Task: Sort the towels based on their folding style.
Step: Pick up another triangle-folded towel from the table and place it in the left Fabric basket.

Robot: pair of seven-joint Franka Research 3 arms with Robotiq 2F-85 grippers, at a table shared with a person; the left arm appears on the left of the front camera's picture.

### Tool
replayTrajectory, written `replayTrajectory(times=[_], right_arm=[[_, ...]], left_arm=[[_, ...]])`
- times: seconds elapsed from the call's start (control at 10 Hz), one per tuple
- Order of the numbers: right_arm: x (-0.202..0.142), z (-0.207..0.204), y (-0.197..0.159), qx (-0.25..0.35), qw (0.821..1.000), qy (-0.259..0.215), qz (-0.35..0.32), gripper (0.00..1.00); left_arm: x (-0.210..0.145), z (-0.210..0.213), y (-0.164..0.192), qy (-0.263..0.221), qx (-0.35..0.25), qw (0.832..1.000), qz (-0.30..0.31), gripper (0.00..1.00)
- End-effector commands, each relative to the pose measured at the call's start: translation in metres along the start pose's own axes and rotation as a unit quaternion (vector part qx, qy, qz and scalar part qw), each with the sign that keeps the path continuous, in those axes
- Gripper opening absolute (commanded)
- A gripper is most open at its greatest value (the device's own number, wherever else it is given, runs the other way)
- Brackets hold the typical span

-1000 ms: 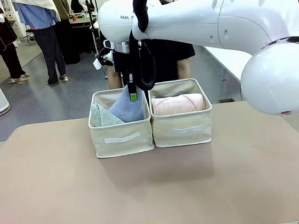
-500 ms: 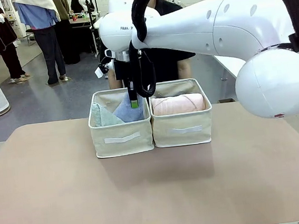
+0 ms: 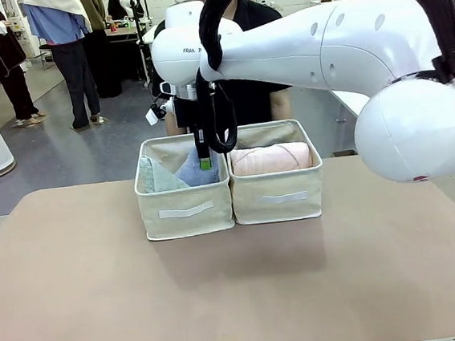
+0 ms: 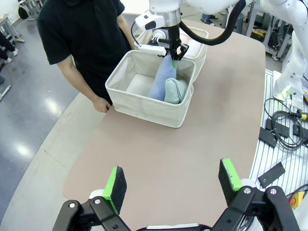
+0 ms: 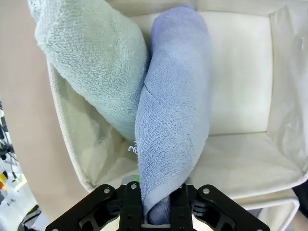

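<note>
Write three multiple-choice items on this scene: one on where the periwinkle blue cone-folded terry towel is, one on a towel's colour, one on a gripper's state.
1. Where is the periwinkle blue cone-folded terry towel?
A. On the bare tabletop
B. In the left beige fabric bin
C. In the right beige fabric bin

2. What colour is the rolled towel in the right bin?
A. Pink
B. Green
C. Black

3. How is the left gripper?
A. Shut on a towel
B. Shut on nothing
C. Open, holding nothing

Answers:
1 B: it stands in the left bin beside the light teal cone-folded towel, with the right gripper shut on its tip.
2 A: pink terry shows above the rim.
3 C: its green pads stand wide apart over the table.
</note>
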State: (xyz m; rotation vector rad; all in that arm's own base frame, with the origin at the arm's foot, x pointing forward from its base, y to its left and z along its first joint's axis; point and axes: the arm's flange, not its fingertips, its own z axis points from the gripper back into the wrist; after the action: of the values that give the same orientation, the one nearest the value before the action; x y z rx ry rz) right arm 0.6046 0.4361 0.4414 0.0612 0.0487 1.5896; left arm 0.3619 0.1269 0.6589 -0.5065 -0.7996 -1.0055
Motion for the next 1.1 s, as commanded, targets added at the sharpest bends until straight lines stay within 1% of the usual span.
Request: replayTrajectory(times=[0.0, 1.0], right_arm=[[0.0032, -0.0037, -0.0069, 0.003, 1.0, 0.015, 0.012, 0.18], [0.0006, -0.0003, -0.0046, -0.004, 1.0, 0.006, 0.017, 0.18]], left_arm=[[-0.001, 0.0006, -0.0014, 0.002, -0.002, 1.0, -0.006, 1.0], [-0.001, 0.0006, -0.0014, 0.002, -0.002, 1.0, -0.006, 1.0]])
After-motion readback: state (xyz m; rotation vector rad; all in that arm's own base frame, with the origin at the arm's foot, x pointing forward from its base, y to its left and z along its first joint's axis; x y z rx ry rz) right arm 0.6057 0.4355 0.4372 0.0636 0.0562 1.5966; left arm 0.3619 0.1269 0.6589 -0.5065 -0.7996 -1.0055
